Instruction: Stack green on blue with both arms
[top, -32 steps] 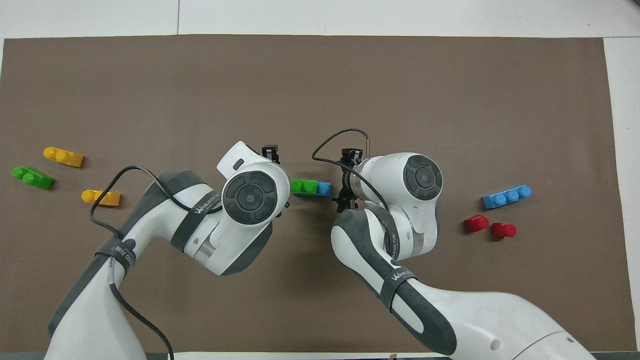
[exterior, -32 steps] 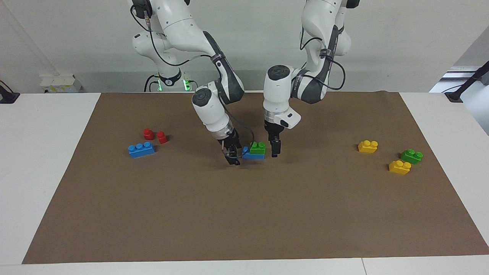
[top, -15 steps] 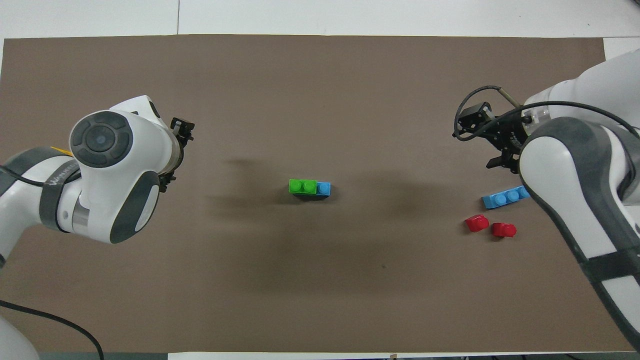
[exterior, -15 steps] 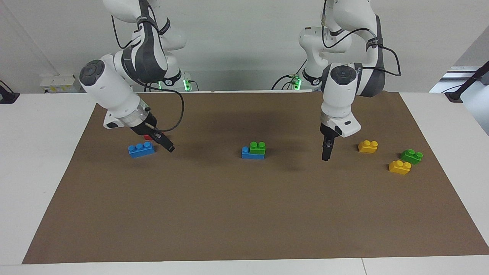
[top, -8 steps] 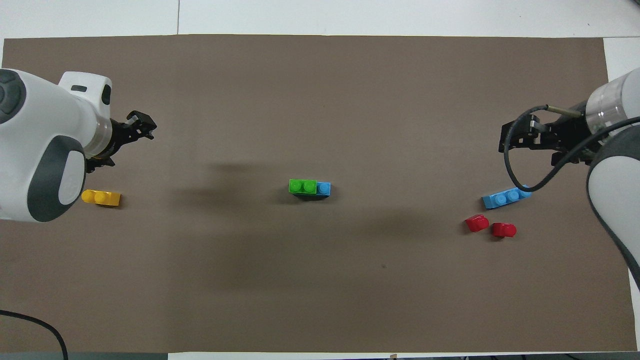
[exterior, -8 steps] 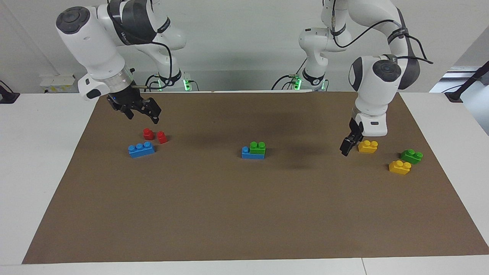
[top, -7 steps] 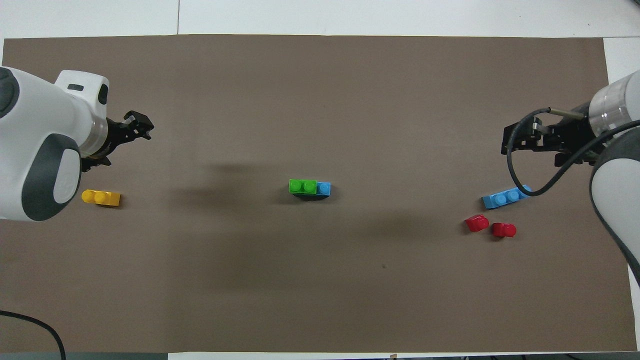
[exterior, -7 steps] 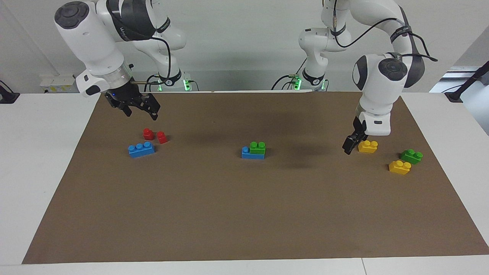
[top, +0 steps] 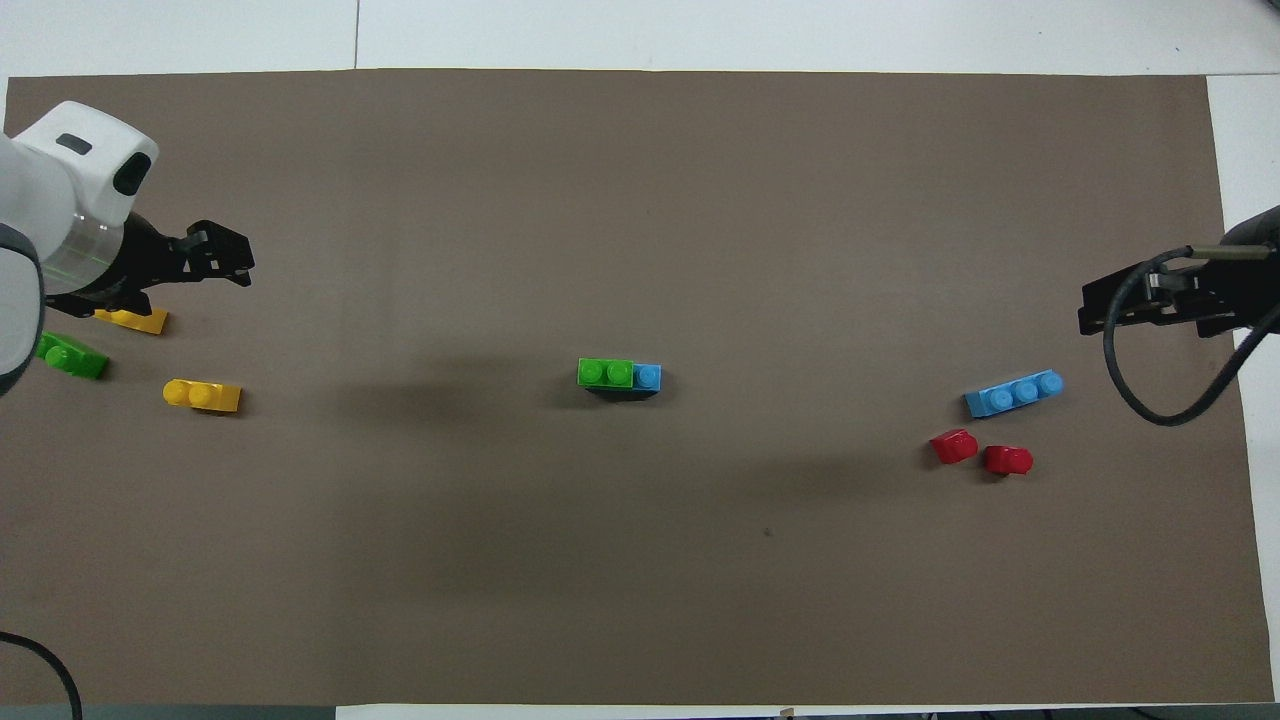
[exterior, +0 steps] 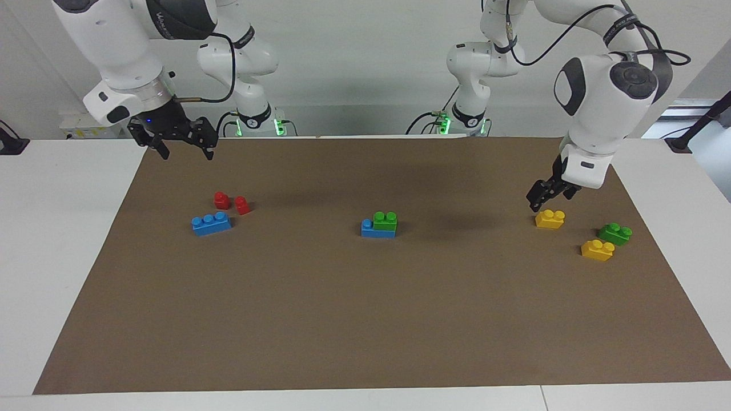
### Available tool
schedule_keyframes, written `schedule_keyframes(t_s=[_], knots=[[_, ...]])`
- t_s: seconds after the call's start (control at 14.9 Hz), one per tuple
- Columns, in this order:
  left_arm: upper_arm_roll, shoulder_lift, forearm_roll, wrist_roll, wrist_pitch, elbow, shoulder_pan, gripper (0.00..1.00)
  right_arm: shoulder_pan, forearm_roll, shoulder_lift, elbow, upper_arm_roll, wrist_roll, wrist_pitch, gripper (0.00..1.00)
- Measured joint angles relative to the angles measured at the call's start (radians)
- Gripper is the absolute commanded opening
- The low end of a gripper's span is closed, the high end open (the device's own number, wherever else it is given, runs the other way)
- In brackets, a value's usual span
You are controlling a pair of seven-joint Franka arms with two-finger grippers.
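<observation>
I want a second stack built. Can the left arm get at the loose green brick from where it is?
Probably yes. The left gripper hangs open well above the yellow brick beside the loose green brick, whose top is uncovered; another yellow brick sits close alongside.

We see both views evenly and brightly lit from above, sharp throughout, with no glare. Soft, diffuse dark patches lie on the matte brown paper mat (exterior: 365, 297) around mid-frame. Small green indicator lights glow at the top centre of the facing view.

Partial white lettering "Wan…" on dark band of right arm (exterior: 177, 20); rest unreadable.
</observation>
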Motion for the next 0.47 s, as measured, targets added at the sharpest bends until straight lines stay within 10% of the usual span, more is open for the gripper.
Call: schedule_keyframes(t_s=[0.47], knots=[[-0.001, -0.062, -0.014, 0.172, -0.218, 0.115, 0.024, 1.00, -0.011, 0.000, 0.014, 0.031, 0.000, 0.000, -0.014, 1.00]])
